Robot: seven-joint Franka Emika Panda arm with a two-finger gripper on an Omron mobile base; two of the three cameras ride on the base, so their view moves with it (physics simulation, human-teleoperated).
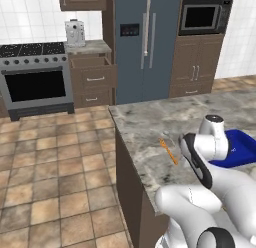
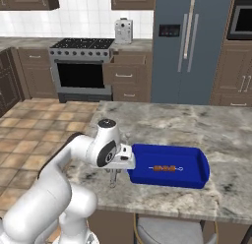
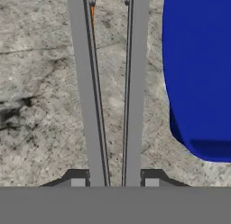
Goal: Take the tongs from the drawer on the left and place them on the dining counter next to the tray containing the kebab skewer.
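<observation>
From the hand view, closed on the tongs (image 3: 110, 96): gripper (image 3: 115, 181) pinching both grey arms, just beside the blue tray (image 3: 198, 74) and over the dining counter (image 3: 40, 83). From the right base view, kebab skewer (image 2: 166, 167) lying in the tray. From the left base view, drawer (image 1: 90, 61) pulled open beside the stove (image 1: 34, 77), orange utensil lying on the marbled top.

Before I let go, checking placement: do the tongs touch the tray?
Apart. The hand view shows bare counter between the tongs and the blue tray.
</observation>
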